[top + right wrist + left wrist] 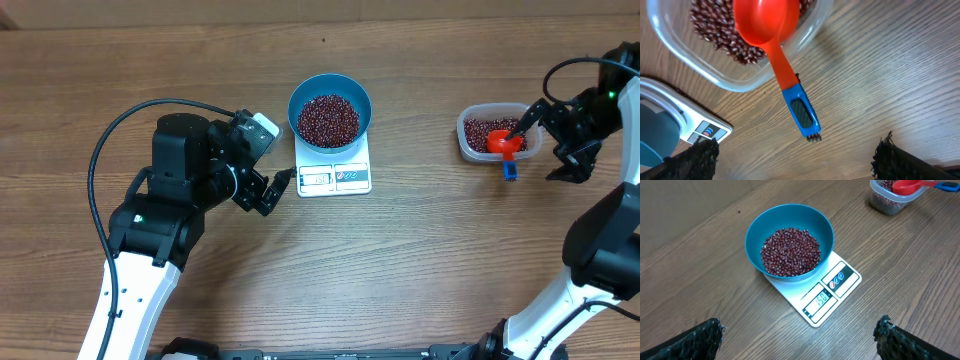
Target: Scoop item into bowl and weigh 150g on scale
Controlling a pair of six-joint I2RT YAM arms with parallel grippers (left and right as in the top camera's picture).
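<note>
From overhead we see a wooden surface [420,260] with a small white scale [335,177] near its middle. A bright blue bowl [330,84] sits on the scale's far half and holds a heap of dark red-brown beans [328,120]. The left jaws stand spread just to the left of the scale, pointing toward it and touching nothing. Well apart to the right, a clear plastic tub [465,140] holds more beans, and a red scoop [504,145] rests in it with its blue-tipped handle hanging over the near rim. The right jaws hover spread just beside the tub's right edge, holding nothing. In the left wrist view the bowl of beans sits ahead of the jaws, centred between the two dark fingertips [695,340] at the bottom corners. The scale's display window faces the camera, and its digits read about 150. In the right wrist view the scoop's handle points down toward the gap between the wide-set jaws, which stay clear of it. The scoop's red cup lies on the beans in the tub, and a corner of the scale and bowl shows at the lower left.
</note>
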